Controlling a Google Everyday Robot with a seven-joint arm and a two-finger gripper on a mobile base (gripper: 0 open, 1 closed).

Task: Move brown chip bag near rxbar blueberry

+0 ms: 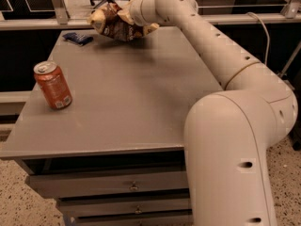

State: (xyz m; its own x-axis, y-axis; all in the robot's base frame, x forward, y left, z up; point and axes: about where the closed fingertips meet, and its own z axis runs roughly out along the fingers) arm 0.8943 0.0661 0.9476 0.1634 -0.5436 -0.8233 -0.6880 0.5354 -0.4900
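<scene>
The brown chip bag (pixel 113 23), crinkled tan with dark brown print, hangs just above the far edge of the grey table (pixel 127 102). My gripper (pixel 126 18) is at the far end of the table, shut on the bag's right side; the bag hides most of the fingers. The rxbar blueberry (pixel 77 38), a small flat dark blue bar, lies at the table's far left corner, a short way left of the bag and slightly nearer.
An orange-red soda can (pixel 52 85) stands upright near the table's left edge. My white arm (pixel 225 65) spans the right side of the table. Drawers (pixel 134 187) sit under the tabletop. A rail and an office chair lie beyond the far edge.
</scene>
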